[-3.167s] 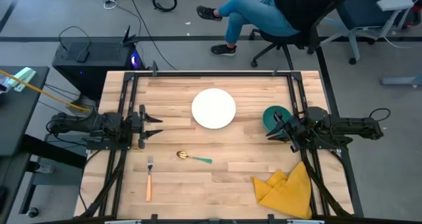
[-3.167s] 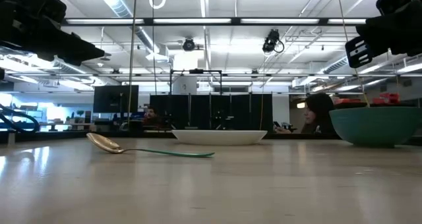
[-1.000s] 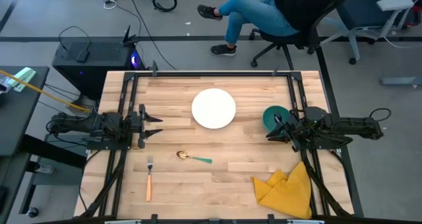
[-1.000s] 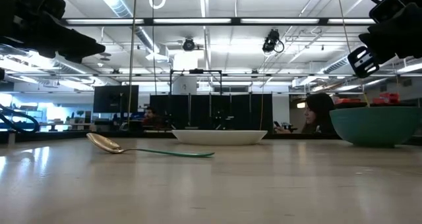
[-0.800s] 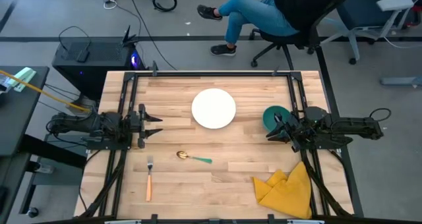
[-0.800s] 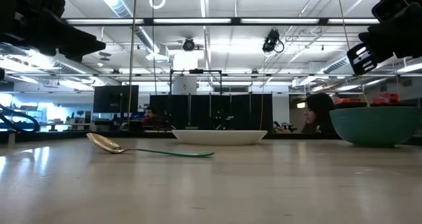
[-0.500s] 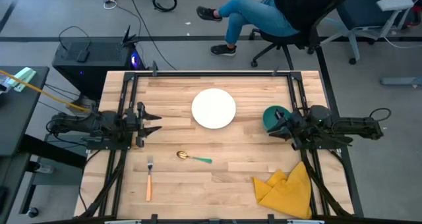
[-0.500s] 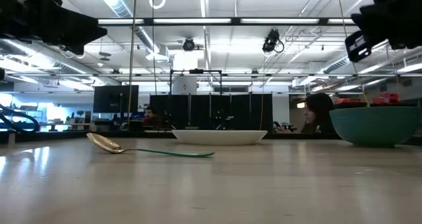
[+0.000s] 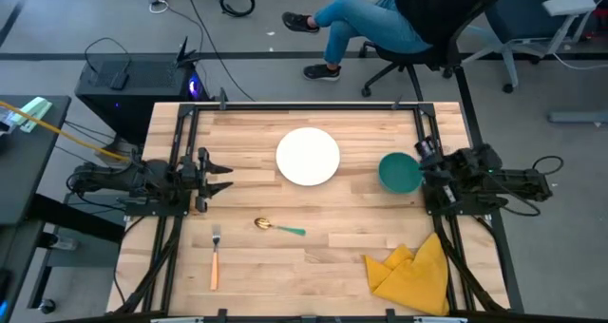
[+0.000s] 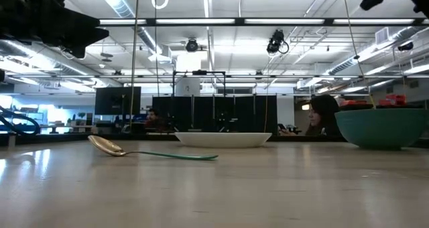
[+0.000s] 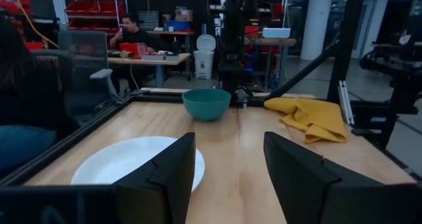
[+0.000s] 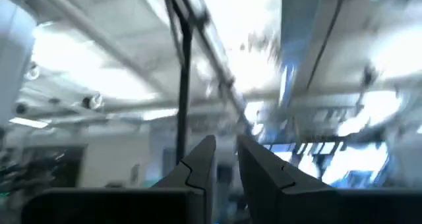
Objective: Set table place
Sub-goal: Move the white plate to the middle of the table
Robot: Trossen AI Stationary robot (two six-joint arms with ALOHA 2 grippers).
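The round white plate (image 9: 308,156) lies on the wooden table (image 9: 313,266), far of centre. The teal bowl (image 9: 399,172) stands to its right, and also shows in the low view (image 10: 382,127) and the left wrist view (image 11: 206,103). The gold spoon with a teal handle (image 9: 278,228) lies near the middle. The orange-handled fork (image 9: 215,258) lies at the near left. My left gripper (image 9: 223,176) hovers open and empty at the left, level, pointing at the plate. My right gripper (image 9: 425,150) is beside the bowl's right side, tipped upward toward the ceiling (image 12: 226,158), with a narrow gap between its fingers, and empty.
A crumpled yellow cloth (image 9: 413,271) lies at the near right corner. A black frame edges the table (image 9: 304,104). A person sits on a chair (image 9: 399,19) beyond the far edge. Bare wood lies between the spoon and the cloth.
My right gripper has pulled back toward the table's right edge, risen and tipped upward, so the teal bowl now shows whole from above. Plate, bowl, spoon and fork have stayed where they were.
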